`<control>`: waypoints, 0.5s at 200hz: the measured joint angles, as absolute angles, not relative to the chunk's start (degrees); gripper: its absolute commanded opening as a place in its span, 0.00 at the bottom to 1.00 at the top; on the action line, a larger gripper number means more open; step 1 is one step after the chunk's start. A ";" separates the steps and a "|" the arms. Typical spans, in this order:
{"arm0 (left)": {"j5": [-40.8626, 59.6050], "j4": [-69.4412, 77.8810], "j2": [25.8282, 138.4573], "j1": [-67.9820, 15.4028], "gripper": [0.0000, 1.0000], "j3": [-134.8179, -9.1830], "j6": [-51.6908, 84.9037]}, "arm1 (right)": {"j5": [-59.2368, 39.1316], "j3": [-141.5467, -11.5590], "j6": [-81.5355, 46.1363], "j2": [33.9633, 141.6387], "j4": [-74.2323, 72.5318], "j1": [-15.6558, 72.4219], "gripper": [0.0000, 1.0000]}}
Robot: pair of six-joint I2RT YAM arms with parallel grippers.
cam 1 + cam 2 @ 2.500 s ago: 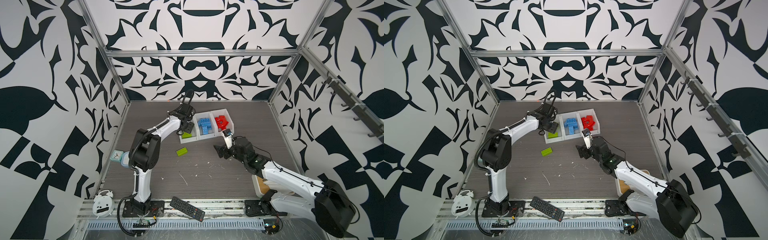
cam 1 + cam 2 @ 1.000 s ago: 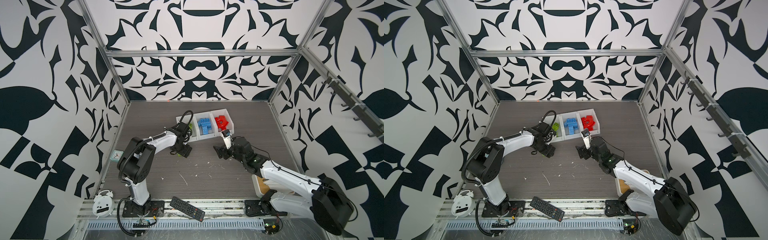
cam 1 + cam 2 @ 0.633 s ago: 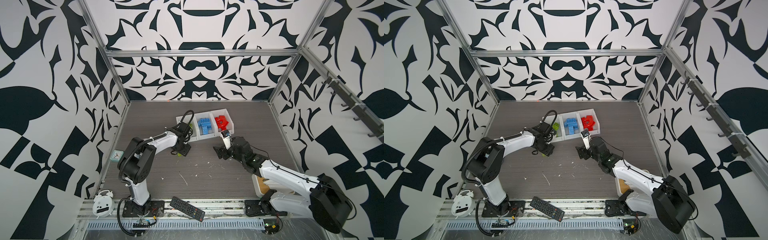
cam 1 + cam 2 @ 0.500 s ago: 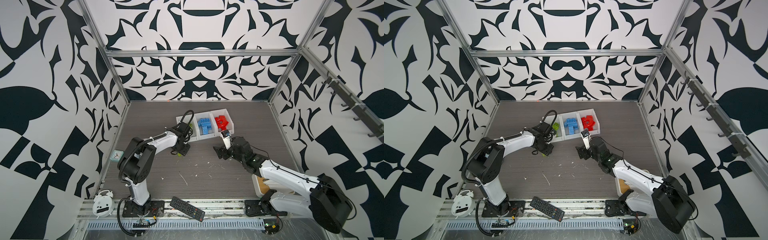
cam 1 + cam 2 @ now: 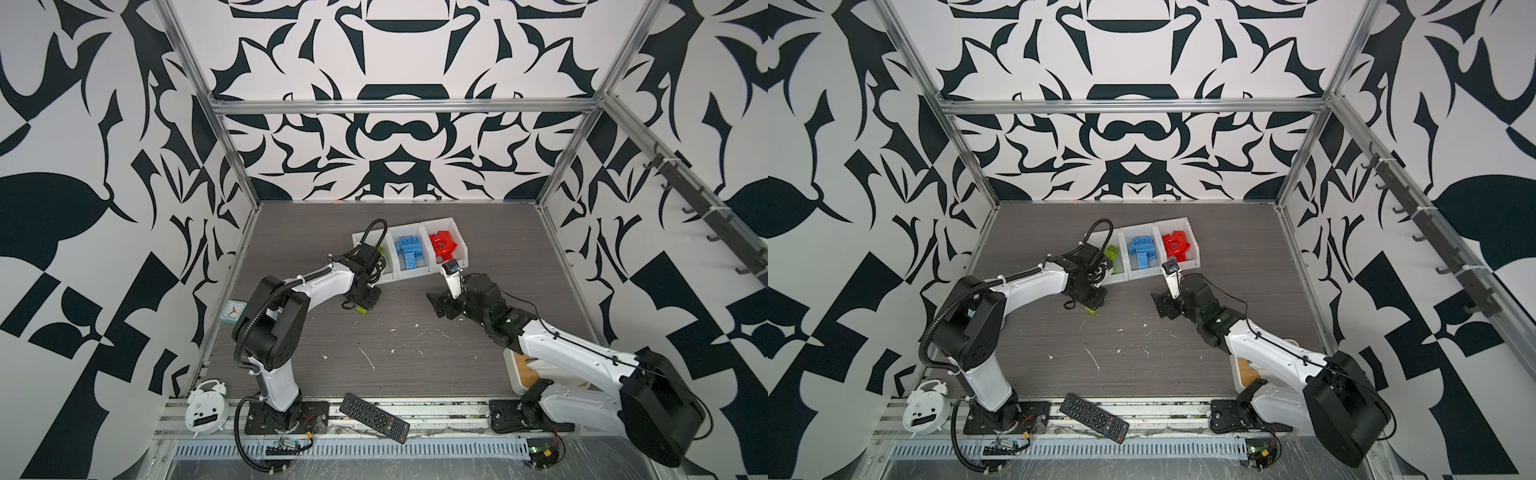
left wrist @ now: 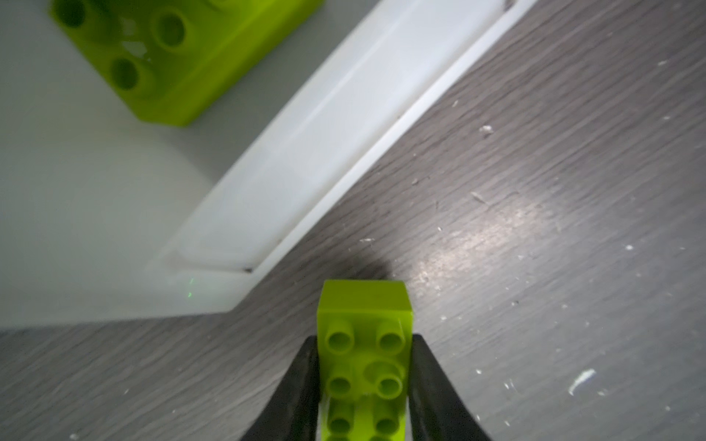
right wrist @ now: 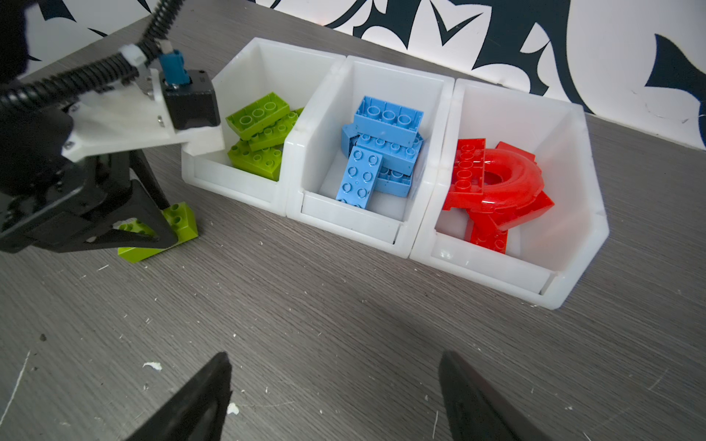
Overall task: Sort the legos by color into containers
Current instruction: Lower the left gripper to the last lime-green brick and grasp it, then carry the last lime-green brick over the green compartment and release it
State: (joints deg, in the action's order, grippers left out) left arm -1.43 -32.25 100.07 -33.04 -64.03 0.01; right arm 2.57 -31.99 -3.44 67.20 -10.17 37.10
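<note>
Both arms are white tubes joined by big round black joints. The left arm (image 5: 320, 286) has a bumpy black hose (image 7: 76, 74) running along it. By its wrist sits a white plate (image 7: 122, 122) with little silver screws, a black box (image 7: 189, 103) and a blue plug (image 7: 172, 65) on top. The right arm (image 5: 569, 349) has a fat black shoulder (image 5: 656, 415) shaped like a drum. Each arm stands on a flat black base plate (image 5: 257, 417). The jaws are black and pointy, like wedges.
</note>
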 measured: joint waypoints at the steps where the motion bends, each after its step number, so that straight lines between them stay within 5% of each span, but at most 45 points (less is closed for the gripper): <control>1: -1.43 -32.25 99.98 -33.04 0.35 -64.03 0.03 | 2.55 -31.97 -3.44 67.20 -10.17 37.10 0.87; 100: -3.68 -32.16 97.19 -32.97 0.29 -75.44 1.67 | 2.13 -31.97 -3.42 64.75 -10.76 37.10 0.88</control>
